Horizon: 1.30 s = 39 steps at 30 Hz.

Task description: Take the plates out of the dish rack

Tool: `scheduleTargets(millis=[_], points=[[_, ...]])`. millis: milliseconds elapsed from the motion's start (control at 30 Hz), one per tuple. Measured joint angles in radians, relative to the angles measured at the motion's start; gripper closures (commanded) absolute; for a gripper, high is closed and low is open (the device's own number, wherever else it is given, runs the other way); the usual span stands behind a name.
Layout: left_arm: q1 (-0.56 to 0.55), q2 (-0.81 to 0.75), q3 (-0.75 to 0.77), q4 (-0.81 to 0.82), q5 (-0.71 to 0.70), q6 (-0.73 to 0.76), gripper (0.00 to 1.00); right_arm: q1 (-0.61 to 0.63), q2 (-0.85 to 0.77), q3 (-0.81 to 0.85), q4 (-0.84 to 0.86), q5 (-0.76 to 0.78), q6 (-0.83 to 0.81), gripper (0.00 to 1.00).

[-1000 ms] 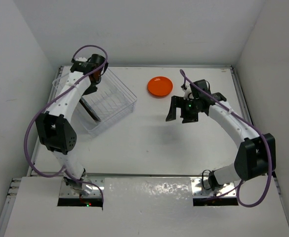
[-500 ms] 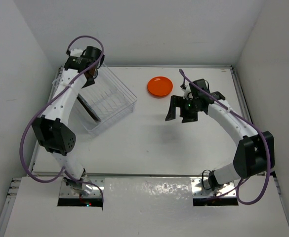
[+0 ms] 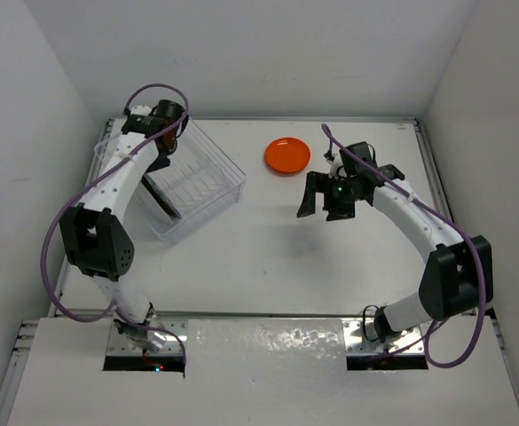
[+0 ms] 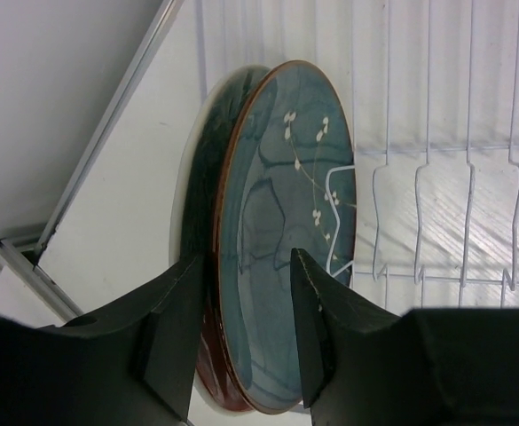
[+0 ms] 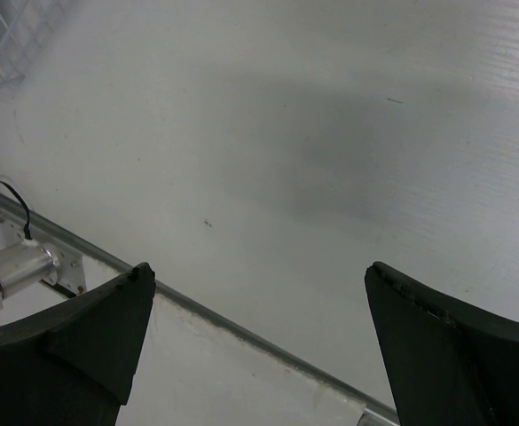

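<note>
Left claw shifted over dish rack, straddling teal plate, grip unclear; right claw gapes above white table

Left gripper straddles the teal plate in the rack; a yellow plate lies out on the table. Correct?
No: the top view shows an orange plate on the table, not yellow. The left gripper does straddle the teal plate in the rack.

Both arms, the left arm and the right arm, are built of white tubular links joined by chunky black joint housings. A purple cable loops loosely along each one. The left claw and the right claw have matte black wedge-shaped fingers. A small green light glows on the right wrist
</note>
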Motion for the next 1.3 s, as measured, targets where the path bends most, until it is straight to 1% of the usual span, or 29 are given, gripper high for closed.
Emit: scheduleTargets(millis=[200, 300, 367, 567, 600, 633, 867, 1100, 1300], points=[[0.008, -0.028, -0.056, 0.048, 0.003, -0.001, 0.63, 0.000, 0.000, 0.000, 0.000, 0.000, 0.000, 0.01], [0.014, -0.058, -0.111, 0.092, 0.009, -0.004, 0.68, 0.000, 0.000, 0.000, 0.000, 0.000, 0.000, 0.01], [0.019, -0.077, -0.139, 0.118, 0.016, -0.004, 0.75, 0.000, 0.000, 0.000, 0.000, 0.000, 0.000, 0.01], [0.037, -0.105, -0.161, 0.145, 0.043, -0.004, 0.84, 0.000, 0.000, 0.000, 0.000, 0.000, 0.001, 0.01], [0.039, -0.105, -0.161, 0.145, 0.047, -0.003, 0.89, 0.000, 0.000, 0.000, 0.000, 0.000, 0.001, 0.01], [0.041, -0.105, -0.161, 0.144, 0.051, -0.001, 1.00, 0.000, 0.000, 0.000, 0.000, 0.000, 0.001, 0.01], [0.047, -0.097, -0.146, 0.122, 0.055, 0.034, 1.00, 0.000, 0.000, 0.000, 0.001, 0.000, 0.011, 0.01], [0.054, -0.024, -0.016, 0.032, 0.065, 0.088, 1.00, 0.000, 0.000, 0.000, 0.008, -0.001, 0.023, 0.01], [0.059, -0.037, 0.067, 0.014, 0.078, 0.174, 1.00, 0.000, 0.005, 0.000, 0.012, -0.005, 0.035, 0.01]])
